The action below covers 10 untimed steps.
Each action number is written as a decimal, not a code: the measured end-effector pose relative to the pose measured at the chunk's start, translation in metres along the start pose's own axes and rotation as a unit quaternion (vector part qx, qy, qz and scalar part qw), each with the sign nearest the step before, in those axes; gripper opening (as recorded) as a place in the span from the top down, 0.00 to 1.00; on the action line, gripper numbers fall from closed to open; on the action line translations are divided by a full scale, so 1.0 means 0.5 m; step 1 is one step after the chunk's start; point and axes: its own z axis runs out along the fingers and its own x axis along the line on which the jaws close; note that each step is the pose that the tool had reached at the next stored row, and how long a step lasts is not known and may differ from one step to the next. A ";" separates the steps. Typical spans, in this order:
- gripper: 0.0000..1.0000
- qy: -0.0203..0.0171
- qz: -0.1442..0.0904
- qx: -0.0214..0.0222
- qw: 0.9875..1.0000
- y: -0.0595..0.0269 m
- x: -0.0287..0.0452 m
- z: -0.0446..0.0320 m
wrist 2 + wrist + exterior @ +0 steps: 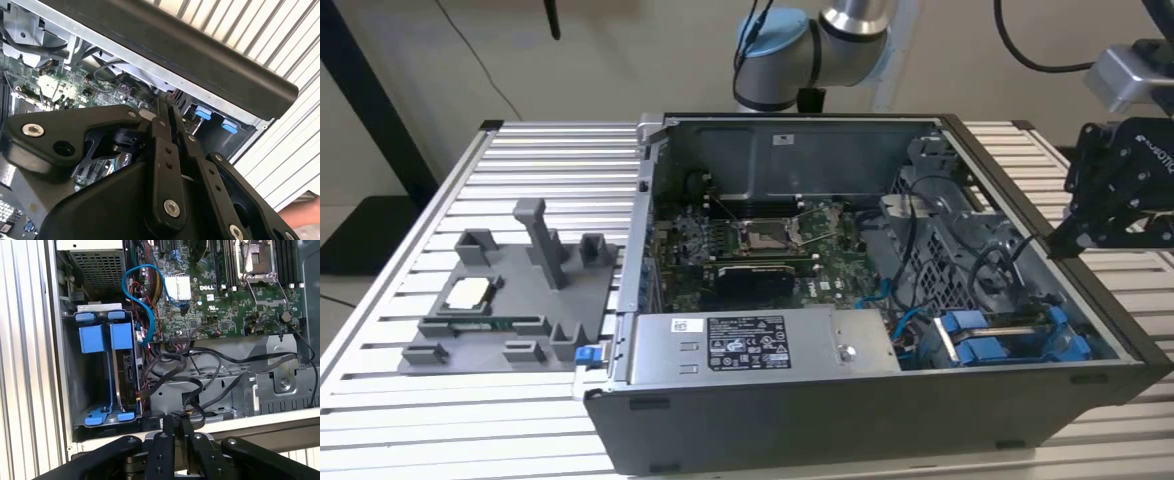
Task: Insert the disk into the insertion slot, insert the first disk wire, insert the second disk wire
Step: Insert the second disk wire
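Two blue tabs top the insertion slot [80, 385], the grey drive cage in the corner of the open PC case [854, 440]. The disk [125, 372] is already sitting inside it, on the side nearer the motherboard [220, 295]. You only see it edge-on as a dark slab, so not much of it shows. The pincer [177, 424] hangs over the case's side wall just beside that cage, fingers pinched nearly together on something thin, and both wrist views agree on that. A blue data cable [142, 305] loops from the motherboard toward the cage, and a tangle of black cables [200, 370] lies right next to the disk's end. Honestly can't tell whether any of them is plugged into it. In the exterior view the pincer sits at the exterior view's right, near the cage, with the power supply [761, 345] along the case's near side. A grey parts tray [507, 300] rests on the slatted surface [400, 400] at the exterior view's left, well apart from the case's drive corner.
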 end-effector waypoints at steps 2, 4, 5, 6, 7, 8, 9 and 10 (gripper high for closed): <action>0.82 0.000 0.000 0.000 1.000 0.002 0.000 0.000; 0.84 0.000 0.000 0.000 1.000 0.004 0.000 -0.004; 0.84 0.000 0.000 0.000 1.000 0.006 0.000 -0.007; 0.84 0.000 0.000 0.000 1.000 0.010 -0.001 -0.011; 0.84 0.000 0.000 0.001 1.000 0.014 -0.001 -0.015; 0.84 0.000 0.000 0.002 1.000 0.019 0.000 -0.016; 0.84 0.000 -0.001 0.002 1.000 0.026 0.000 -0.018; 0.84 0.000 -0.001 0.003 1.000 0.032 0.001 -0.018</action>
